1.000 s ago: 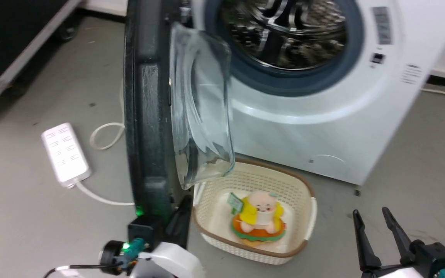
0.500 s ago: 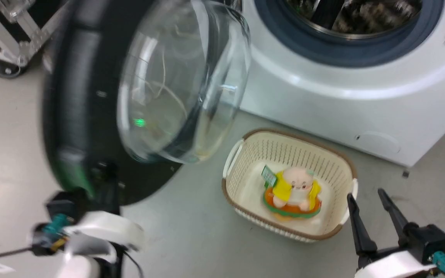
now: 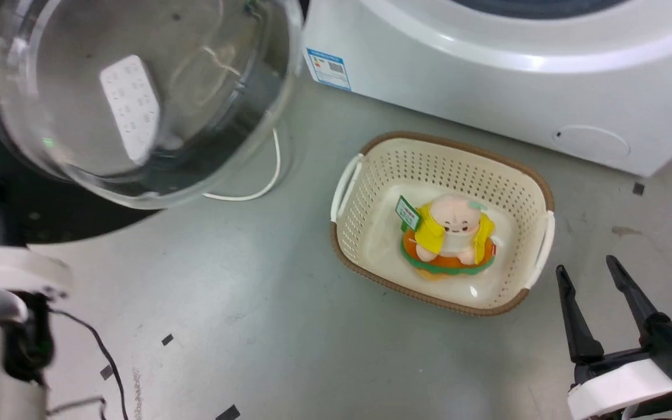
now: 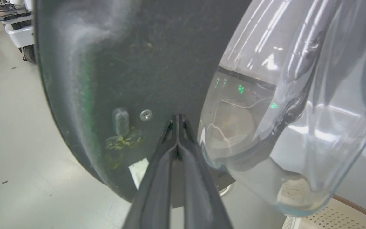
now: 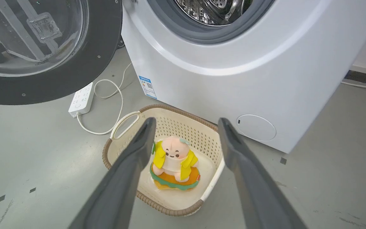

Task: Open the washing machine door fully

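The washing machine door (image 5: 103, 63) has swung much wider than a moment ago. Back then it stuck straight out from the front, with its thin edge toward the robot. Now it hangs far out on the left of the white washing machine (image 3: 487, 76), and its black inside face and clear glass bowl (image 3: 137, 99) are turned toward the robot. The head camera has tipped down too, so the basket sits higher in that view.

The left gripper (image 4: 177, 119) has its two long fingers pressed tight together, with nothing between them. Its tips are right at the black inside face of the door, next to a small screw (image 4: 145, 114) and just left of the bowl. I cannot tell if they touch the door.

The right gripper (image 3: 587, 265) is near, on the right, with its fingers spread wide and holding nothing. It hangs over the grey floor (image 3: 289, 303), just near of the basket (image 3: 447, 139).

The cream basket stands on the floor close in front of the machine. A soft toy (image 3: 450, 233) in a yellow jacket sits inside it. A white power strip (image 5: 81, 100) and its cable (image 5: 119, 105) lie on the floor below the open door, left of the basket. The steel drum (image 5: 214, 9) shows through the open hole in the machine.
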